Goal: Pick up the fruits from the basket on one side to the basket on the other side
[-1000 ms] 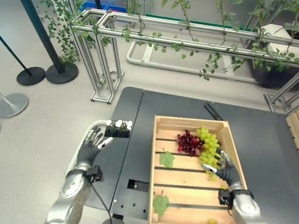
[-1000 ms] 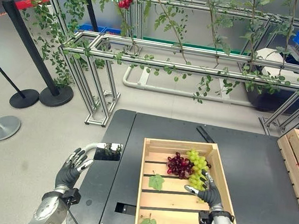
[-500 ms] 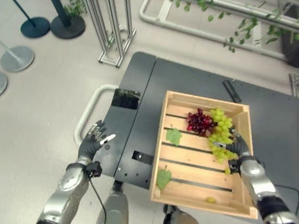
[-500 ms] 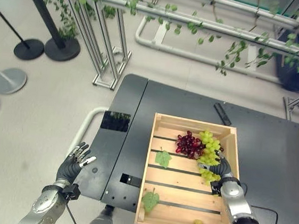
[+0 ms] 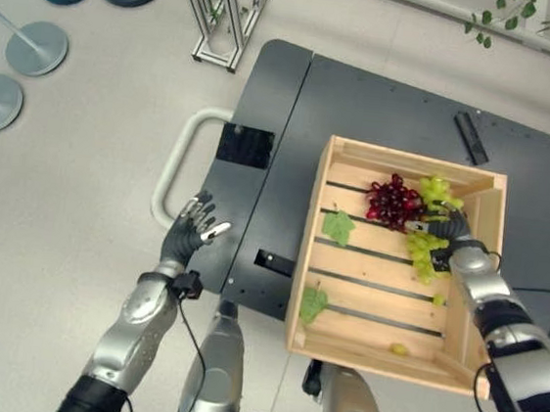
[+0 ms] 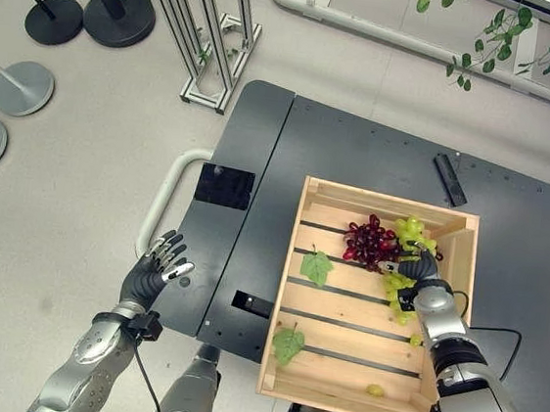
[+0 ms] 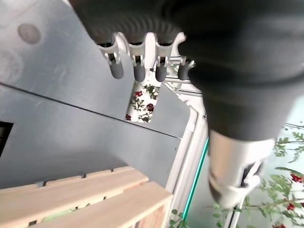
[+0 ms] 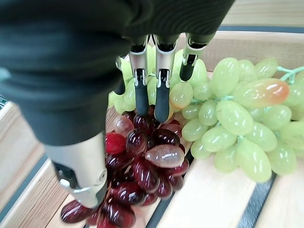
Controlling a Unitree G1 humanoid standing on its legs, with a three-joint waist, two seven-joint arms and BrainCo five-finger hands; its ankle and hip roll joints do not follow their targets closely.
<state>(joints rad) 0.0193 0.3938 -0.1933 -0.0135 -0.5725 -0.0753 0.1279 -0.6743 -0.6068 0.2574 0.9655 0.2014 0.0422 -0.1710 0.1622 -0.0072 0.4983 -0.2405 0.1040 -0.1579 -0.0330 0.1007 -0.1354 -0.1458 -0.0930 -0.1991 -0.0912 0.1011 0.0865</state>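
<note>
Dark bench [image 6: 359,156] carrying a wooden crate [image 6: 282,325]. Green grapes [image 8: 237,123] and red grapes [image 8: 142,175] lie inside it, directly under the right robot hand [image 6: 416,270], fingers extended, uncurled. Left robot hand [image 6: 155,272], fingers spread, hovers off the bench's edge.

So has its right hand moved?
Yes. The right hand has slid up the crate, away from the robot, and now sits level with the red grapes.

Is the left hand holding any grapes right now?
No, the left hand hangs open beside the table's edge, apart from the grapes in the wooden crate.
</note>
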